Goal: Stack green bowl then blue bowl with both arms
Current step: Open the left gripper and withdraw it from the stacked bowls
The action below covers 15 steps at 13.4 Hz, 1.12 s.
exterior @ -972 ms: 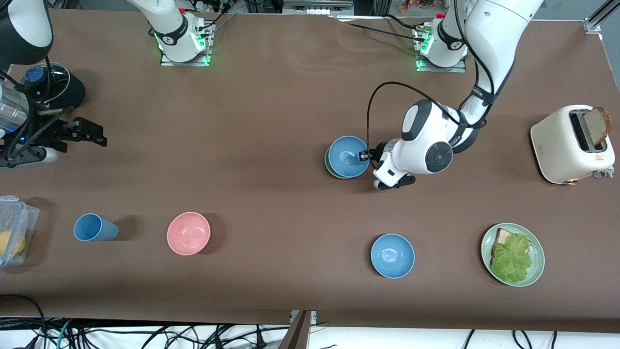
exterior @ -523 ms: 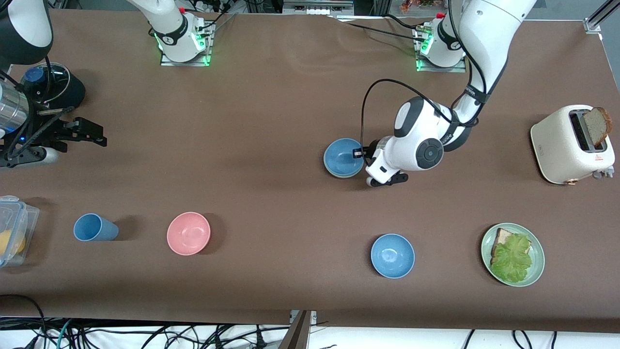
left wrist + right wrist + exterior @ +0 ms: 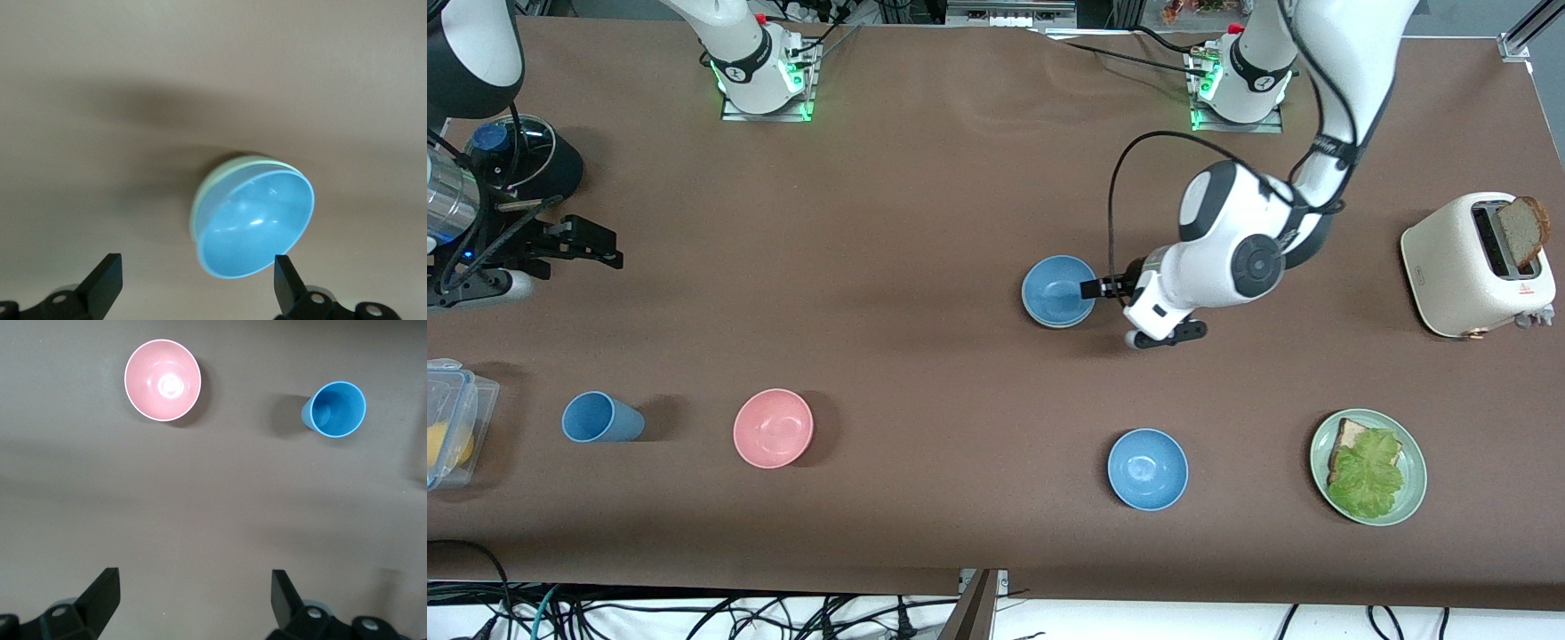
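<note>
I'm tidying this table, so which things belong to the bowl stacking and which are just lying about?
Belonging to the job:
- blue bowl nested in the green bowl
- left gripper, open beside that stack
- right gripper, open, waiting at its end of the table

Lying about:
- second blue bowl
- pink bowl
- blue cup
- green plate
- toaster

blue bowl [image 3: 257, 223]: nested in the green bowl [image 3: 212, 183], whose rim shows along one side
left gripper [image 3: 193, 290]: fingers [image 3: 103, 283] spread wide, bowls ahead between them, untouched

Two blue bowls [image 3: 1059, 289] [image 3: 1147, 468], one green bowl [image 3: 203, 193], one pink bowl [image 3: 773, 428].
</note>
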Each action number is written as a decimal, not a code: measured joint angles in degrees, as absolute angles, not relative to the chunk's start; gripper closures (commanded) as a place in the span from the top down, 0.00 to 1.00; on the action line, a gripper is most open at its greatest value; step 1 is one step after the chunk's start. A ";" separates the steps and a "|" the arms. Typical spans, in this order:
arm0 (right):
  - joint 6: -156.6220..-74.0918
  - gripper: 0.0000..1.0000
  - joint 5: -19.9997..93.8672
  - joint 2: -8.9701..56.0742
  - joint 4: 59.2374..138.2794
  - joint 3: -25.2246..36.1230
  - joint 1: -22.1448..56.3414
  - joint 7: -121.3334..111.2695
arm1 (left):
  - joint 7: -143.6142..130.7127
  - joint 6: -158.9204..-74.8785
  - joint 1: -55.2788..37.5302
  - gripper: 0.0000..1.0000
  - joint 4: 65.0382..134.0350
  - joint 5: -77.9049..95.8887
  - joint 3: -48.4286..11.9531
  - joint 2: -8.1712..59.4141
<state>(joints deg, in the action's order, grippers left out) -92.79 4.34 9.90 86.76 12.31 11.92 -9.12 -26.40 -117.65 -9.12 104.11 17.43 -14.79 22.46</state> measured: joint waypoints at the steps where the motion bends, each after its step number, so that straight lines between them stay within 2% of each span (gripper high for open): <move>1: -92.80 1.00 4.34 9.90 86.75 12.24 11.99 -9.21 | -26.59 -115.06 -8.83 1.00 103.06 15.90 -13.64 20.64; 4: -92.82 1.00 3.72 9.90 86.65 11.55 12.97 -9.26 | -26.65 -103.53 -7.53 1.00 94.58 11.49 -9.64 17.71; 6: -92.82 1.00 3.38 9.92 86.67 11.46 13.52 -9.22 | -26.73 -98.68 -6.54 1.00 89.40 7.92 -8.33 17.27; 12: -92.76 1.00 3.28 9.81 88.43 11.89 13.46 -9.21 | -20.87 -91.88 -4.36 1.00 80.04 -0.31 -8.53 16.88; 15: -92.76 1.00 3.27 9.55 88.76 11.90 13.46 -9.21 | -20.64 -91.20 -4.53 1.00 77.56 -2.95 -8.32 16.70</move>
